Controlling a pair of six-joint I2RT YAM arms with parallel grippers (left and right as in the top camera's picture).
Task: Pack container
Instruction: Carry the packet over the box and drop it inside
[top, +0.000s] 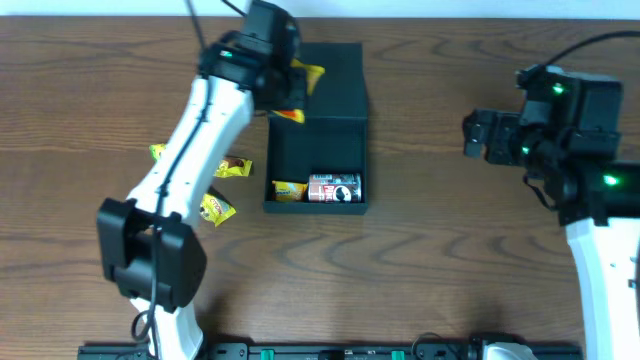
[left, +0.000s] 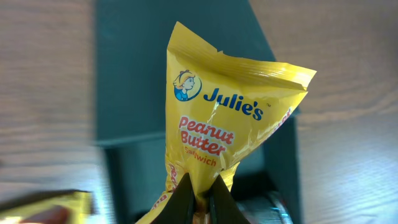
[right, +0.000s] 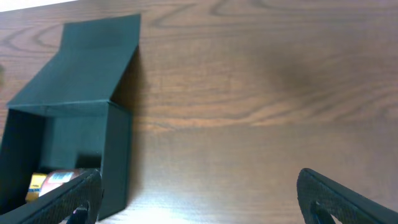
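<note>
- Wood-grain worktop (top: 450, 250); dark container (top: 320, 150) at centre, flap lid open toward the far side, red can (top: 335, 188) and one small packet (top: 290, 189) at its near end.
- Left end effector (left: 200, 200) clenched on a yellow Julie's packet (left: 217, 124), above the container's far-left part.
- Right end effector (right: 199, 193) released, empty, well right of the container.
- Step in hand, apparently: bringing a packet in for deposit.
- Next, likely: lower into the bare part of the interior, let go, then fetch the loose packets (top: 217, 207) on the left.

You see a yellow Julie's packet (left: 230, 112) with blue and red lettering, a dark green-black container (top: 335, 75), a red can (top: 335, 187) and a brown wood-grain table (top: 450, 250).
</note>
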